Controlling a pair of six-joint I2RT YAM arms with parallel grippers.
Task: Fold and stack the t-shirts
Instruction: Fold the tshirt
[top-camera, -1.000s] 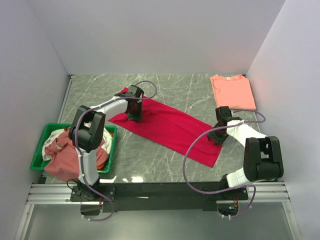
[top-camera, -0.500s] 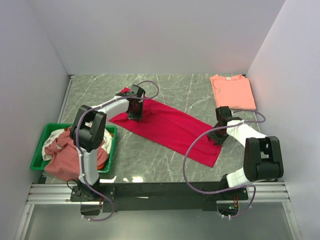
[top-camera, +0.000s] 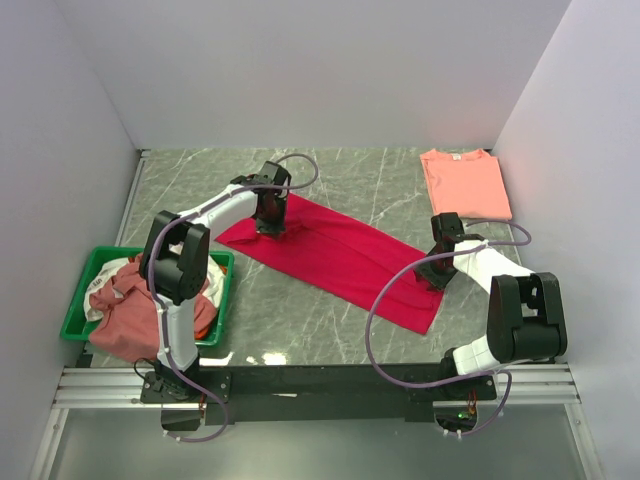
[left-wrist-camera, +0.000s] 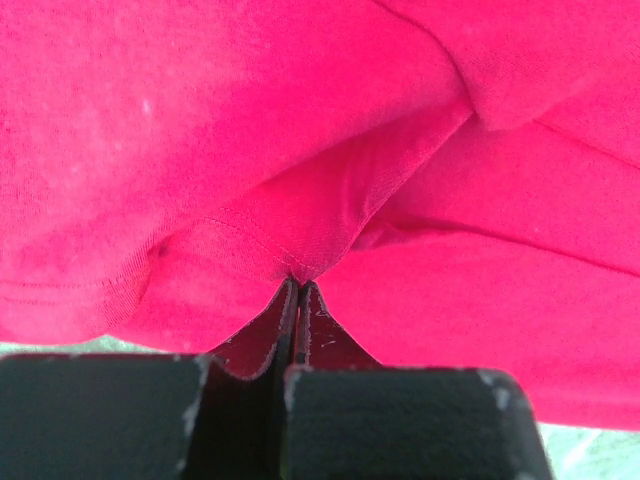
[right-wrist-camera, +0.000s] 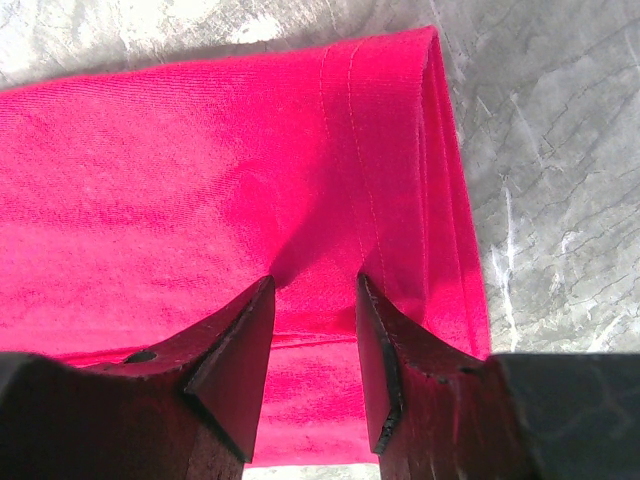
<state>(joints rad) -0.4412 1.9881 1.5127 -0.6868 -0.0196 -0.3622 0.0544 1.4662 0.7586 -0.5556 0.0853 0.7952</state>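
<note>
Under the crimson t-shirt (top-camera: 340, 255): grey marbled bench (top-camera: 300, 320), walled on three sides.

Crimson t-shirt: lies flat across mid-bench as a long diagonal band, its far end to the left and its near end to the right. Cloth looks doubled over; a folded edge with stitched hem shows at the right end in the right wrist view (right-wrist-camera: 200, 150).

Left of the crimson t-shirt, close by: green tray (top-camera: 78, 305) at the bench's near-left edge. It holds a loose heap of t-shirts (top-camera: 120, 310), dusty rose, white and orange, spilling over the rim.

Beyond the crimson t-shirt's right end, apart from it: salmon t-shirt (top-camera: 464, 183), folded flat, at the far right of the bench.

Left end effector (top-camera: 270, 222): at the crimson t-shirt's far left end. Clenched; left wrist view shows the fingertips (left-wrist-camera: 297, 290) pressed together with a tuck of the red cloth (left-wrist-camera: 300, 200) pinched at the very tip. Cloth bunches and creases around the pinch.

Right end effector (top-camera: 436, 272): at the crimson t-shirt's near right end, just beside the hem. Jaws parted, not clenched; both tips (right-wrist-camera: 315, 285) press down on the cloth, a small pucker in the gap.
</note>
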